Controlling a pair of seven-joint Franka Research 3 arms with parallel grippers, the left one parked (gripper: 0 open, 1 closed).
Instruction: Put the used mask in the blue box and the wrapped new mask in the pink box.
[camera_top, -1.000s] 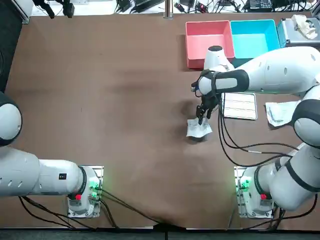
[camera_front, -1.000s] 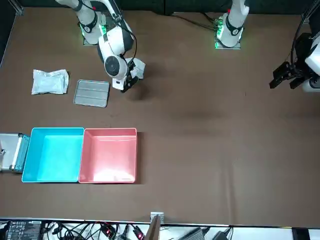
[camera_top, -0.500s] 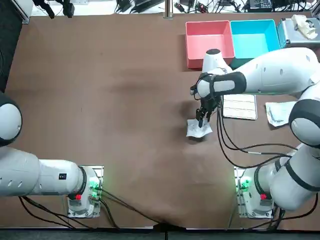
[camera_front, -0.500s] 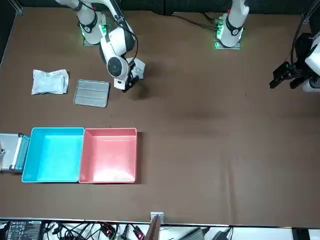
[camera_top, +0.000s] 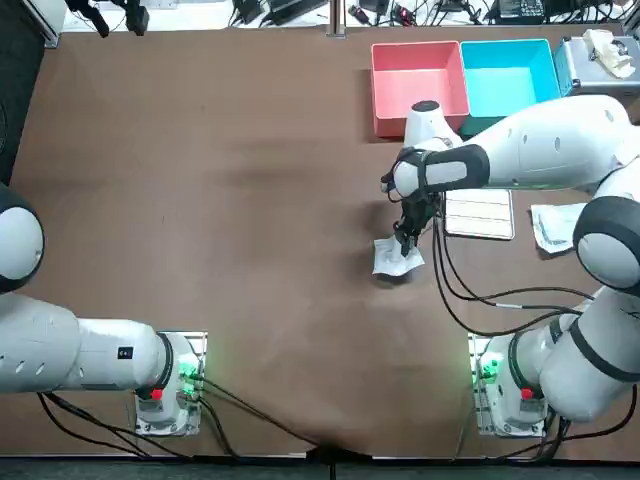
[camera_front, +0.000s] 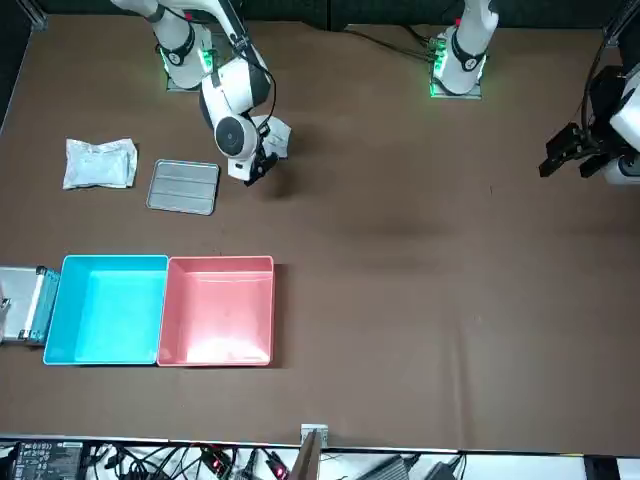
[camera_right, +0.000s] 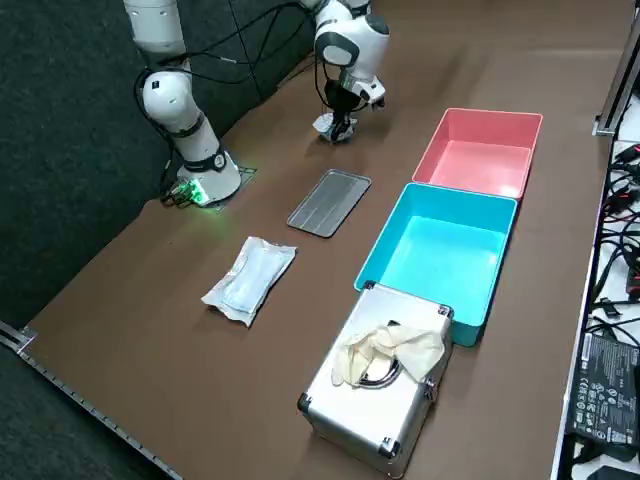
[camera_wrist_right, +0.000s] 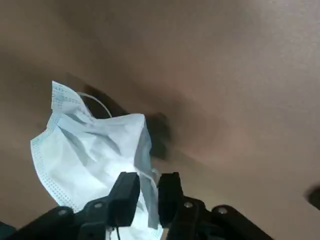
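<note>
Nothing is being boxed yet: the used mask (camera_top: 397, 258) is being clamped by the right gripper (camera_top: 405, 238) beside the tray (camera_top: 480, 212); the wrapped new mask (camera_top: 560, 225) is waiting.

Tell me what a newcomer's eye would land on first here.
The right end effector, near mid-table, is pinched shut on an edge of the crumpled used mask. Next come the bright pink box and blue box, side by side at the far edge and both empty. The wrapped new mask lies on the table at the robot's far right.
</note>
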